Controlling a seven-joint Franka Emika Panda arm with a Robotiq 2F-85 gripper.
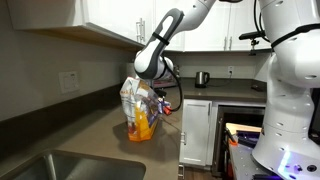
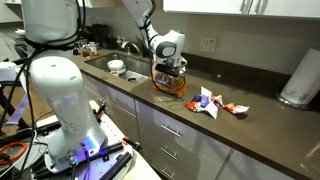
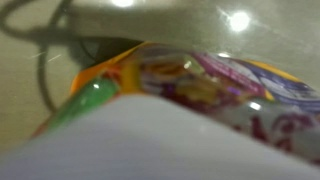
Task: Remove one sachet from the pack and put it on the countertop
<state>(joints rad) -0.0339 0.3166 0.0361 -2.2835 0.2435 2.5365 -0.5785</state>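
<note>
The pack [image 1: 138, 112] stands upright on the grey-brown countertop [image 1: 95, 130], a clear crinkly bag with an orange-yellow lower part. It also shows in an exterior view [image 2: 168, 86]. My gripper [image 1: 148, 88] points down into the pack's open top, seen in both exterior views [image 2: 168, 68]. Its fingertips are hidden inside the bag. The wrist view is a close blur of colourful sachets [image 3: 215, 80] behind a white out-of-focus surface. Two loose sachets [image 2: 206, 100] [image 2: 236, 108] lie on the countertop [image 2: 260, 125] beside the pack.
A steel sink [image 1: 70, 165] is set in the countertop near the pack. A white bowl [image 2: 117, 67] sits in the sink. A white paper-towel roll [image 2: 300, 80] stands against the backsplash. A kettle [image 1: 201, 78] is on the far counter. Cabinets [image 1: 110, 20] hang overhead.
</note>
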